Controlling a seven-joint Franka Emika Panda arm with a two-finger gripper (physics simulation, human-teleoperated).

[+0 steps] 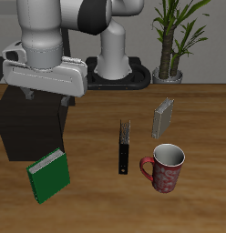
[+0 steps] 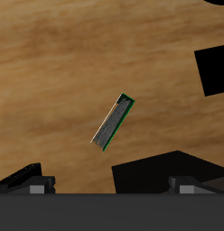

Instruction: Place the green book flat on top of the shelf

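Note:
The green book (image 1: 46,175) stands on its edge on the wooden table, near the front edge, with its white page edge up. In the wrist view the green book (image 2: 114,123) shows as a thin strip seen from above. The shelf (image 1: 24,132), a large matte black box, stands just behind the book; part of the shelf (image 2: 154,171) shows in the wrist view. My gripper (image 1: 48,98) hangs open and empty high above the book, in front of the shelf. Its dark fingertips (image 2: 28,180) frame the wrist view, and nothing is between them.
A black book (image 1: 124,147) stands on edge mid-table. A grey book (image 1: 163,116) stands farther back. A red mug (image 1: 166,168) sits near the front edge. A potted plant (image 1: 171,41) and the robot's base (image 1: 115,64) are at the back.

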